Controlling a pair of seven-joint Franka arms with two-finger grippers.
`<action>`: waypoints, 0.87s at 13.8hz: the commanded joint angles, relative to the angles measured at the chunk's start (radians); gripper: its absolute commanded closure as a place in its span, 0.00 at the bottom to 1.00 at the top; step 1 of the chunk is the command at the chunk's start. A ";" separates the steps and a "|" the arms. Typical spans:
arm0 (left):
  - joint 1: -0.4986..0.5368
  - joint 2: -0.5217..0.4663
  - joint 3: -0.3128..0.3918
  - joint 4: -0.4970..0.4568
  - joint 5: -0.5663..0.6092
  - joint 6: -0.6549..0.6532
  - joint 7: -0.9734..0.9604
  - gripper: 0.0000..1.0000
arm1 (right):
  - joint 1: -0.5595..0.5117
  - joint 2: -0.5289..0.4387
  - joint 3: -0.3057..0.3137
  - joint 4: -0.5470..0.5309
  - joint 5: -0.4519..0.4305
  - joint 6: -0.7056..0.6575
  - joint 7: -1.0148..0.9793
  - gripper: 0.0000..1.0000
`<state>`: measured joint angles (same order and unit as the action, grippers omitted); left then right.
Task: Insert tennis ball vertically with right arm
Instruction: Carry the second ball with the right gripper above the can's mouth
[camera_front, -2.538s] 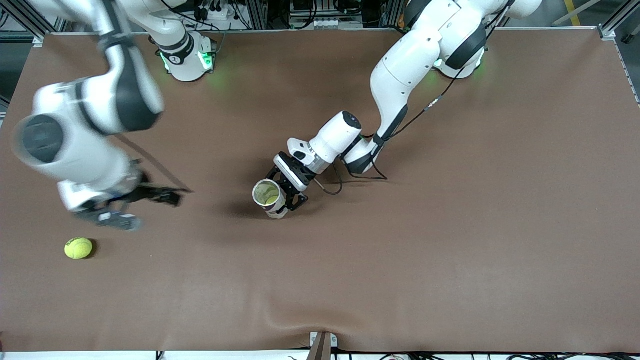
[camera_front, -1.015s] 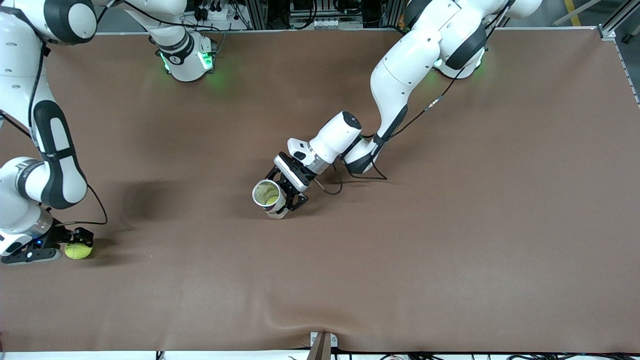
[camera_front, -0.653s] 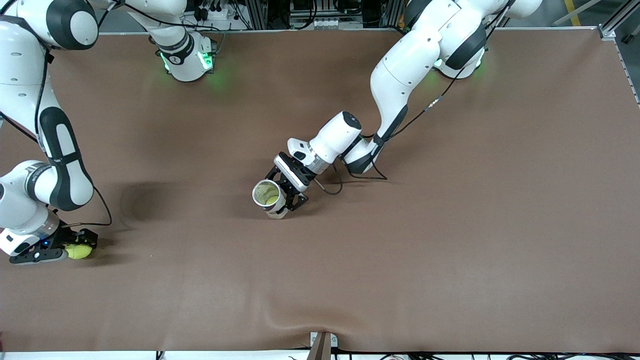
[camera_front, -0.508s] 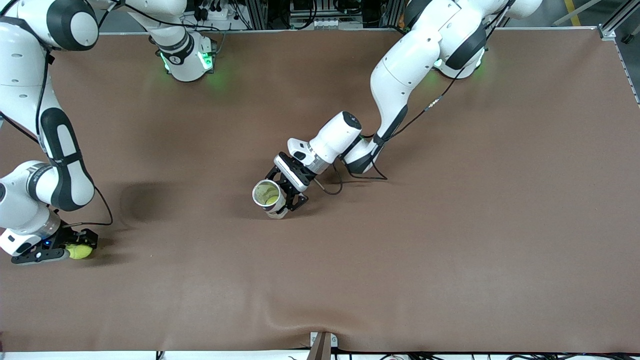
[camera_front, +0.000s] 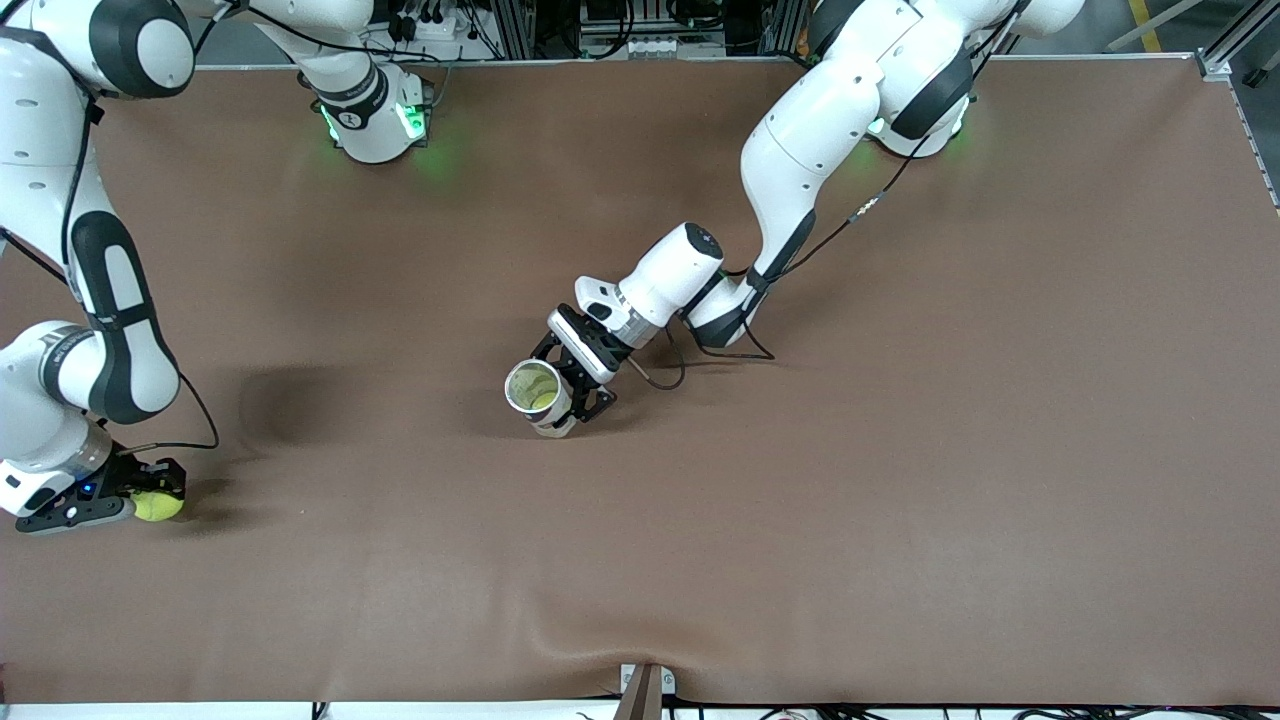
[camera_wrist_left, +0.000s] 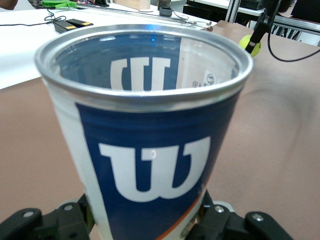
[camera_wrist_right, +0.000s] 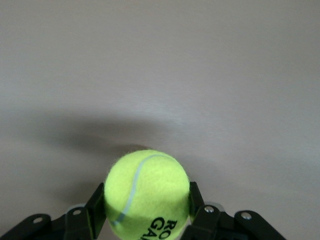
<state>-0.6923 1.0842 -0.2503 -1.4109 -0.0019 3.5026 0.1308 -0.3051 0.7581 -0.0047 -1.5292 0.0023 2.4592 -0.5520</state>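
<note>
The tennis ball (camera_wrist_right: 147, 192) is being clamped between the right gripper (camera_front: 140, 498) fingers, low at the right arm's end of the table. The can (camera_front: 533, 391) (mouth upward) is being gripped upright mid-table by the left gripper (camera_front: 578, 388), well apart.

A white "W" logo stands on the blue, metal-rimmed cylindrical can (camera_wrist_left: 145, 150); the yellow-green felt tennis ball (camera_wrist_right: 147, 192) shows black letters "RO" and "GA".

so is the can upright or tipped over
Upright: the can stands mouth up in the left gripper, its open rim facing the front camera.
</note>
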 joint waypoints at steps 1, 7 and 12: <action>-0.013 0.022 0.011 0.029 -0.023 0.009 -0.007 0.23 | 0.003 -0.158 0.032 -0.020 0.022 -0.203 0.056 0.86; -0.013 0.022 0.011 0.030 -0.024 0.009 -0.007 0.23 | 0.213 -0.385 0.032 -0.019 0.022 -0.544 0.479 0.86; -0.013 0.022 0.011 0.030 -0.024 0.009 -0.007 0.23 | 0.519 -0.421 0.032 -0.006 0.022 -0.614 1.059 0.86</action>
<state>-0.6924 1.0852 -0.2504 -1.4092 -0.0019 3.5026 0.1308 0.1167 0.3605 0.0435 -1.5116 0.0224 1.8511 0.3326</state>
